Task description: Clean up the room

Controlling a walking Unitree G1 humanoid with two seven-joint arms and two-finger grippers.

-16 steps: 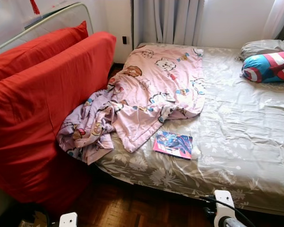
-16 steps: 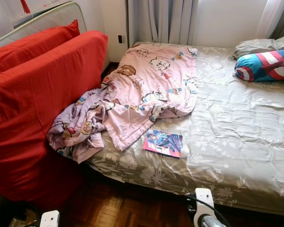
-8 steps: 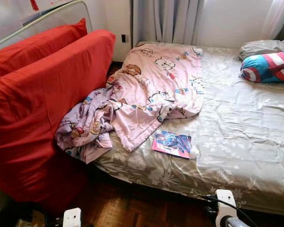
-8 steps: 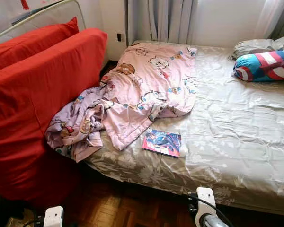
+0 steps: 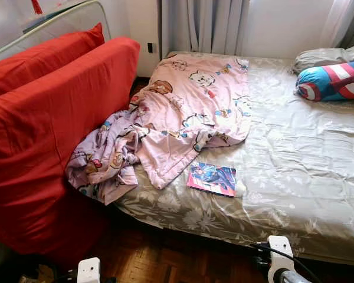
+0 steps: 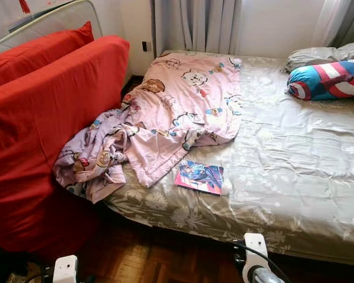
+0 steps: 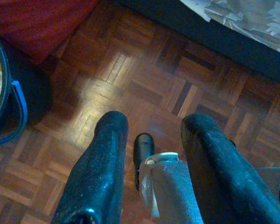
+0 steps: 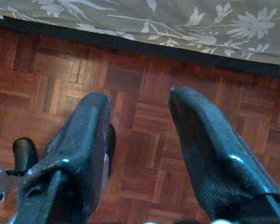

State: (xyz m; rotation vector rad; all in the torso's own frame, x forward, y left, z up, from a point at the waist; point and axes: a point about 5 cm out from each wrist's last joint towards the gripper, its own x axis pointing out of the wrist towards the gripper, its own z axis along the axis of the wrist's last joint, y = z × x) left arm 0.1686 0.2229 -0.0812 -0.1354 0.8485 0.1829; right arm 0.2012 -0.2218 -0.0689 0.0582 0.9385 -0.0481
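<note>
Left gripper point(image 7: 151, 128) hangs low over the brown parquet floor point(image 7: 144, 79), fingers spread, nothing between them; a dark round bin with a blue rim point(image 7: 9, 105) sits on the floor off to one side of it, and the big red cushion point(image 5: 53, 135) leans against the bed just ahead. Right gripper point(image 8: 140, 109) is also spread and empty, pointing down at the parquet with the hanging edge of the grey floral bedspread point(image 8: 144, 23) just beyond its fingertips. Up on the bed, ahead of both grippers: a crumpled pink cartoon-print blanket point(image 5: 189, 112) spilling off the mattress edge toward the cushion, a thin superhero comic book point(image 5: 212, 178) lying flat just beside the blanket's lower corner, and a blue-red-white shield-pattern pillow point(image 5: 333, 79) far off beyond the right gripper, next to a grey pillow point(image 5: 327, 57).
</note>
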